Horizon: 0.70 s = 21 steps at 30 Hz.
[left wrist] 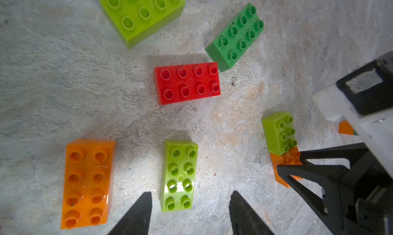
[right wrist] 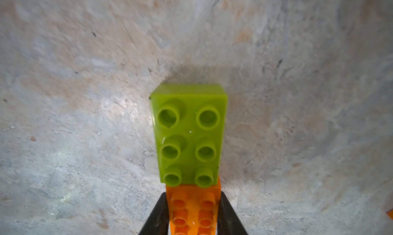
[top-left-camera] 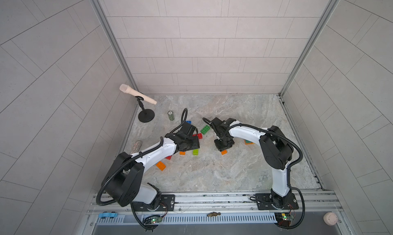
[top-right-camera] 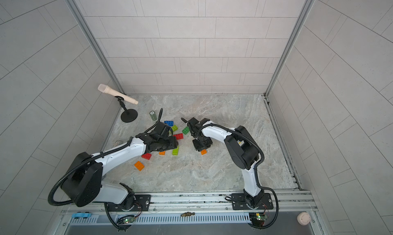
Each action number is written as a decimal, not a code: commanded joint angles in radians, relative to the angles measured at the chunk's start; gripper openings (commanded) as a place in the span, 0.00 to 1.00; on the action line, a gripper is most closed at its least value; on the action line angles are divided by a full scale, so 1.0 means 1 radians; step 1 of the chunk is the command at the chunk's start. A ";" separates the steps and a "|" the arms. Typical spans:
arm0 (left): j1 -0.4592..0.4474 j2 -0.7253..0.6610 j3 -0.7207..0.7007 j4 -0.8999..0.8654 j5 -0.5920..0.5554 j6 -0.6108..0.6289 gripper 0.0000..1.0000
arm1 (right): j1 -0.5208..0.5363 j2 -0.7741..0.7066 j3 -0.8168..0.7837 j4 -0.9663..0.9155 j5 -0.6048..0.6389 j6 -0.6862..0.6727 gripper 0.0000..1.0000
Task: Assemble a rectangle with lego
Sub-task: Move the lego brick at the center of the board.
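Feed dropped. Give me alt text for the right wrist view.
The right end effector is shut on an orange brick, and a lime brick is stacked on that brick's far end. Around them is the marbled grey tabletop.

Robot lab test cell: grey panel walls (top-left-camera: 202, 42), aluminium frame post (top-left-camera: 111, 38), marble-look tabletop (top-left-camera: 212, 176), robot arms (top-left-camera: 157, 153) bolted to a rail (top-left-camera: 212, 198).
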 commanded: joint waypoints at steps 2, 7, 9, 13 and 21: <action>0.003 0.003 -0.011 0.005 -0.001 0.010 0.63 | 0.002 0.034 0.011 0.000 0.020 0.007 0.34; 0.002 0.003 -0.014 0.006 0.000 0.012 0.63 | 0.001 0.037 0.013 0.002 0.015 0.013 0.34; 0.004 0.003 -0.014 0.006 0.001 0.011 0.63 | 0.001 0.039 0.014 0.000 0.015 0.013 0.34; 0.003 0.003 -0.014 0.008 0.002 0.014 0.63 | 0.001 0.041 0.018 0.002 0.017 0.016 0.34; 0.004 0.002 -0.018 0.008 0.004 0.014 0.63 | 0.003 0.046 0.024 0.004 0.013 0.023 0.34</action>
